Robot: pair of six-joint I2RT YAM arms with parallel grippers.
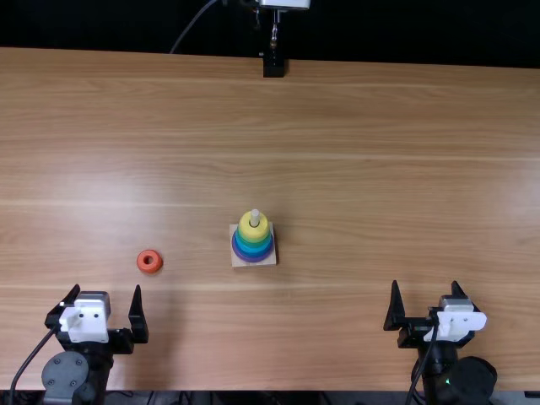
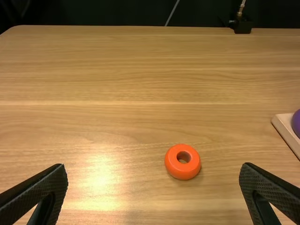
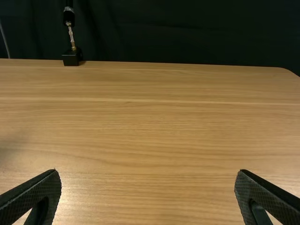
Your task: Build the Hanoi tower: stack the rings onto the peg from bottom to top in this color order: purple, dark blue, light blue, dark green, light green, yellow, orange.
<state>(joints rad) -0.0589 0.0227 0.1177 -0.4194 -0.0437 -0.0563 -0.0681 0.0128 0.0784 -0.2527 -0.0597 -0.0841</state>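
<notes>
Table (image 1: 363, 169): light brown wood, running back to a dark backdrop (image 1: 405, 32); its sheen looks slippery enough to let a bumped ring slide.
Left gripper (image 1: 107, 290): jaws wide apart, nothing between them; if it closes off-centre, one finger could land on the ring, shove it aside or pinch it crooked; coming down too low could scrape the wood.
Orange ring (image 2: 183, 172): flat on the table, hole upward, near the left gripper and well apart from the tower; small and rounded, so a shallow grip might let it squirt out or tip.
Tower: yellow ring (image 1: 253, 229) on top, green and blue bands beneath, purple lowest; I can't tell every band apart; a low approach could catch these rings and drag the base (image 1: 254, 263) along.
Peg (image 1: 255, 217): only a short tip stands above the yellow; a slightly misplaced release would probably leave orange leaning or rolling off.
Black stand (image 1: 274, 66): at the far edge, beyond the tower; unlikely to obstruct.
Right gripper (image 1: 424, 285): jaws apart, holding nothing; needless crossing could crowd the peg.
</notes>
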